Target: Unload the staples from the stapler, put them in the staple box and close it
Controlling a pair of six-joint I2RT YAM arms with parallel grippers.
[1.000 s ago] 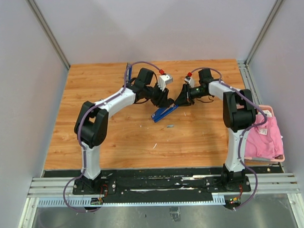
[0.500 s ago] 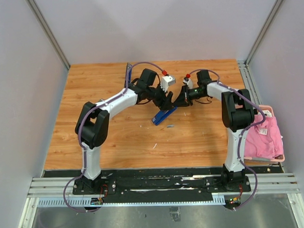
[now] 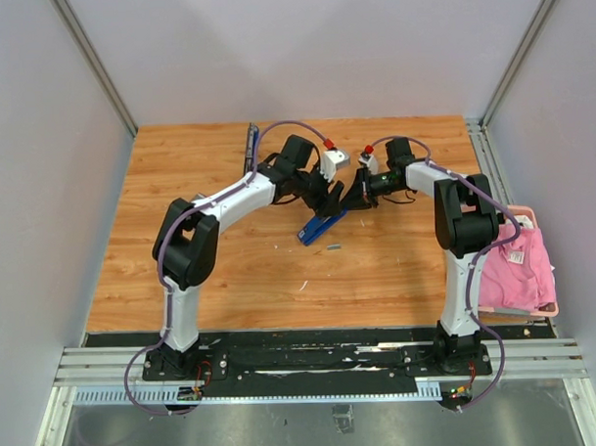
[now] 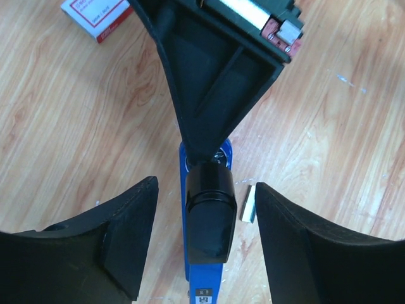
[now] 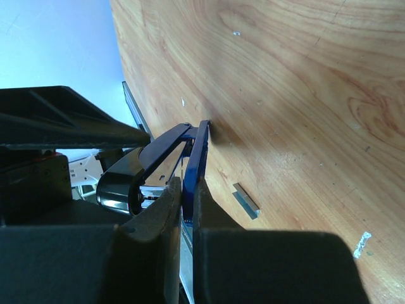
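Note:
The blue stapler (image 3: pixel 320 225) with a black top (image 4: pixel 207 221) lies at the table's middle. In the right wrist view its top arm (image 5: pixel 158 149) stands spread from the blue base (image 5: pixel 197 158). My right gripper (image 5: pixel 188 190) is shut on the edge of that base and also shows in the top view (image 3: pixel 356 196). My left gripper (image 4: pixel 205 185) is open, one finger on each side of the black top without touching it; in the top view (image 3: pixel 327 199) it hangs over the stapler. A short silvery staple strip (image 4: pixel 247 202) lies on the wood beside the stapler (image 5: pixel 245 201) (image 3: pixel 332 246).
A small white box with red print (image 4: pixel 95 12) lies beyond the stapler. A tiny pale scrap (image 3: pixel 302 284) lies nearer the arms. A pink cloth in a basket (image 3: pixel 523 264) sits off the table's right edge. A dark bar (image 3: pixel 251 141) lies at the back.
My left gripper has moved only slightly, staying over the stapler's black top. The stapler shifted slightly. The right gripper has closed on its base.

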